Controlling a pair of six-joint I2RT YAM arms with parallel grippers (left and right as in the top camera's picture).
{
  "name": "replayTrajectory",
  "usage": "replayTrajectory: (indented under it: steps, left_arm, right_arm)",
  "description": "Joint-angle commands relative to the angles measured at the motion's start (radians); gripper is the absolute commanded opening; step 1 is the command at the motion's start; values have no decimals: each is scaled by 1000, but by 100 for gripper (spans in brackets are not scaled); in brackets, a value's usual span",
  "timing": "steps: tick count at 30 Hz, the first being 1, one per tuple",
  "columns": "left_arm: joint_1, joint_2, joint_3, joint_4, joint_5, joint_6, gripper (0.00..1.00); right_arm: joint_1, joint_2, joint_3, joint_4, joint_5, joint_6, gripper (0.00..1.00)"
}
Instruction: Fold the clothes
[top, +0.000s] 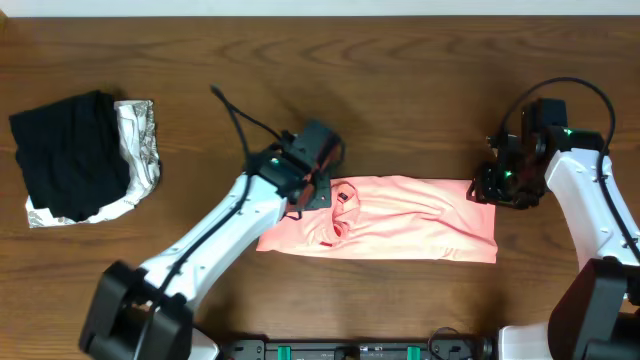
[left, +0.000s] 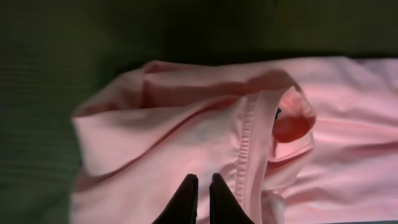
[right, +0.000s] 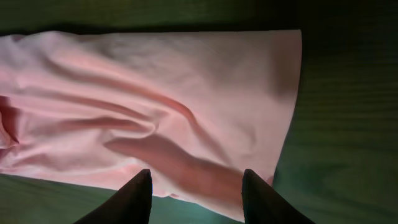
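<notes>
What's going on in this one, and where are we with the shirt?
Two robot arms are working on a salmon-pink T-shirt, which lies on the table as a long, wrinkled band, apparently folded lengthwise. The left gripper sits at the collar end with its fingers shut; whether it pinches fabric is not clear. The right gripper hovers open over the opposite end, holding nothing. A black folded garment and a silvery patterned cloth lie apart at the left side.

T-shirt (left: 186, 137) cut off by right and bottom edges in left wrist view, by left edge in right wrist view. Lettering not made out. Silvery cloth (top: 143, 150) partly hidden under black garment (top: 65, 150). Fabric caught by left gripper (left: 203, 182): cannot be told.
</notes>
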Motion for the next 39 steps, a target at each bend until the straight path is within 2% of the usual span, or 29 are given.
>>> replayTrajectory:
  steps: [1, 6, 13, 20, 24, 29, 32, 39]
  left_arm:
    - [-18, 57, -16, 21, 36, 6, 11]
    - [-31, 130, -16, 32, 68, -37, 10]
    - [-48, 202, -16, 116, 233, -39, 10]
    - [-66, 204, -16, 151, 239, -39, 12]
    - [-64, 203, -16, 151, 238, -27, 29]
    - [-34, 165, -8, 146, 237, 55, 41]
    - [8, 95, -5, 139, 235, 99, 46]
    - [127, -100, -4, 120, 211, 194, 50]
  right_arm:
    - [-8, -18, 19, -5, -8, -16, 46]
    - [-8, -18, 19, -5, -8, -16, 45]
    - [-8, -18, 19, -5, -8, -16, 46]
    - [-8, -18, 19, -5, -8, -16, 47]
    - [-8, -18, 19, -8, -8, -16, 47]
    - [-8, -18, 19, -13, -8, -27, 47]
    - [-8, -18, 19, -12, -8, -27, 48]
    - [-8, -17, 19, -11, -8, -27, 49]
